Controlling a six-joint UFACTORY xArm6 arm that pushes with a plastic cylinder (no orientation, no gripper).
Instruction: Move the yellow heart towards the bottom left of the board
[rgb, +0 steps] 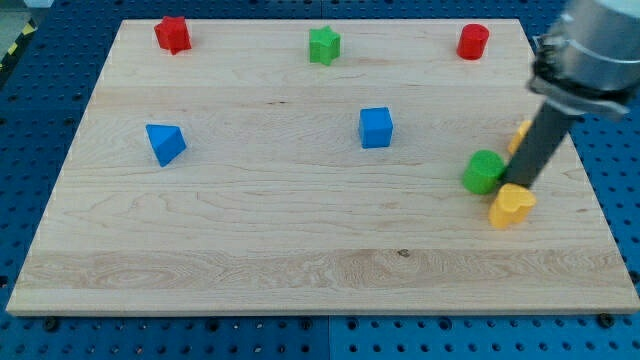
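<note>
The yellow heart (511, 206) lies at the view's right, below the middle of the wooden board (300, 250). My tip (514, 185) rests right at the heart's upper edge, touching or nearly touching it. A green round block (483, 171) sits just left of my tip. Another yellow block (521, 134) shows partly behind the rod at the right.
A blue cube (376, 127) sits near the middle. A blue triangle (164, 143) is at the left. Along the top edge are a red star-like block (172, 34), a green star (323, 45) and a red cylinder (472, 41).
</note>
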